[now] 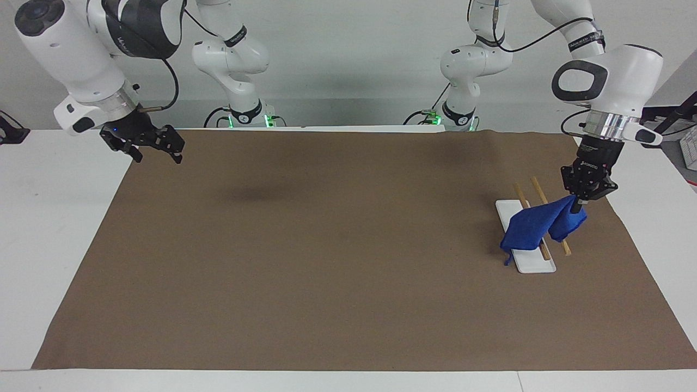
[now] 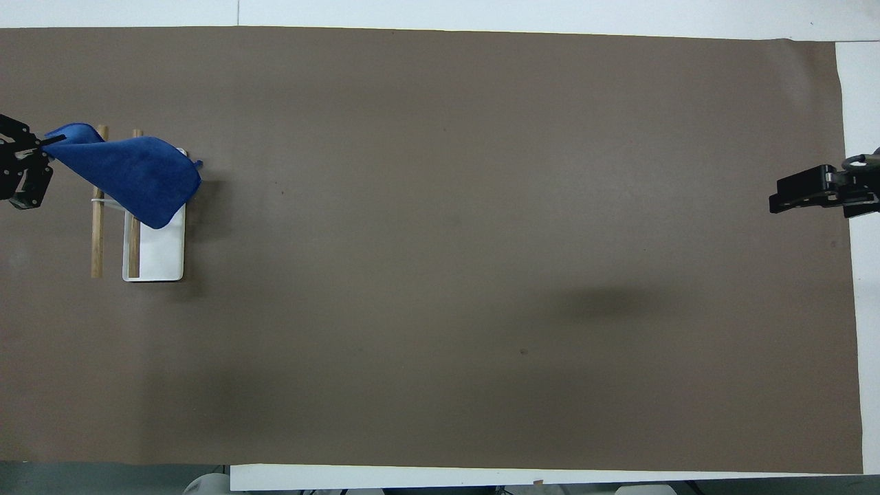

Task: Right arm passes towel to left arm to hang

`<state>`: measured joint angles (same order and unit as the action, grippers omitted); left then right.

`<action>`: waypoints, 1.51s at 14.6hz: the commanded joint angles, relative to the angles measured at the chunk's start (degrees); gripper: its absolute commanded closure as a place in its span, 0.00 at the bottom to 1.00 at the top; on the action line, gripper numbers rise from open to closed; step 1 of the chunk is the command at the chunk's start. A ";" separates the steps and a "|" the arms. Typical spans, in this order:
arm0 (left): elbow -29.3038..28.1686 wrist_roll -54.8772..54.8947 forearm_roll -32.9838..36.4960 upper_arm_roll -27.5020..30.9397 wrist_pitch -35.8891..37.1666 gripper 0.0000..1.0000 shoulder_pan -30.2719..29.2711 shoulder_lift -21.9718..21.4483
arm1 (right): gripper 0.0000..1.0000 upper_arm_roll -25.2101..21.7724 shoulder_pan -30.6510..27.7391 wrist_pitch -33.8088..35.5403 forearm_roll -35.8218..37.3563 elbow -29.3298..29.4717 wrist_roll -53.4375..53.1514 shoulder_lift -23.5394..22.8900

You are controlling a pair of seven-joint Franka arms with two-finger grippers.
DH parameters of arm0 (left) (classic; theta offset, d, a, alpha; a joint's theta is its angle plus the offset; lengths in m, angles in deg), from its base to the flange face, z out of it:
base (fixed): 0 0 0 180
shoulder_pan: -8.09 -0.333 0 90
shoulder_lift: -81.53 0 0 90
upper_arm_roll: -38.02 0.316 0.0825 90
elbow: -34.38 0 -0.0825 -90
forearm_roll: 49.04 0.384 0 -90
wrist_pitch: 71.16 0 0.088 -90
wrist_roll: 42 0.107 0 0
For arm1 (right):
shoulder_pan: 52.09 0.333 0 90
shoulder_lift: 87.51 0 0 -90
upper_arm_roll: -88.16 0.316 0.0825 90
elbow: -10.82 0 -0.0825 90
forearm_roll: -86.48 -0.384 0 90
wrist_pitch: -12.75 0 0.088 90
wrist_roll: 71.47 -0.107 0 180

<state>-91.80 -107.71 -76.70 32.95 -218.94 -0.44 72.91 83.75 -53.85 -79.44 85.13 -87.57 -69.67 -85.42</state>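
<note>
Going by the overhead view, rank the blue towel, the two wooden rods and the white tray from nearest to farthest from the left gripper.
1. The towel: pinched at one corner by the left gripper.
2. The wooden rod toward the left arm's end of the table, under the towel.
3. The second wooden rod, over the tray.
4. The white tray, toward the table's middle.

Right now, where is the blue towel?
The towel is at the left arm's end of the table, draped over the rack's two wooden bars above the white base; the left gripper pinches one corner.

Blue towel (image 1: 536, 226) draped over rack's two wooden rails (image 1: 544, 198), corner pinched by left end effector (image 1: 584, 202).
</note>
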 commanded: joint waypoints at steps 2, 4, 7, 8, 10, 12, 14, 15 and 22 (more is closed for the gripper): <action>2.34 10.93 -0.11 -0.30 -0.41 1.00 -3.16 1.58 | 0.00 -0.25 0.44 0.61 0.57 1.01 -0.83 0.01; 4.45 11.74 0.50 -0.30 -0.15 1.00 -3.16 2.46 | 0.00 -0.25 0.36 0.43 0.57 1.01 -0.92 0.28; 5.51 11.83 12.07 -0.30 3.61 1.00 -3.07 2.91 | 0.00 -0.25 0.00 0.51 0.57 0.75 -0.92 0.80; 5.60 11.92 14.72 -0.30 4.41 1.00 -3.07 2.91 | 0.00 -0.25 0.00 0.51 0.48 0.75 -0.92 0.81; 4.90 14.88 15.98 -0.30 5.30 1.00 -3.07 2.47 | 0.00 -0.25 0.00 0.51 0.48 0.75 -0.83 0.81; 4.46 16.58 15.98 -0.30 8.19 1.00 -4.29 2.12 | 0.00 -0.34 0.09 0.25 0.74 0.40 -0.66 0.81; 1.66 16.57 15.98 -0.38 9.96 1.00 -5.44 0.28 | 0.00 -0.34 0.18 -0.62 3.53 0.22 -0.22 0.89; 0.34 15.79 15.98 -0.38 9.96 1.00 -5.44 -0.08 | 0.00 -0.25 0.18 -0.80 4.86 -0.22 0.04 1.07; -3.54 17.88 15.98 -0.21 5.74 0.99 -7.46 0.62 | 0.00 -0.34 0.00 -0.54 4.78 -0.31 -0.57 1.33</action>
<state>-93.91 -91.51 -61.67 32.98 -211.49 -6.41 74.22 83.47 -53.88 -79.55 88.94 -87.02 -69.76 -84.96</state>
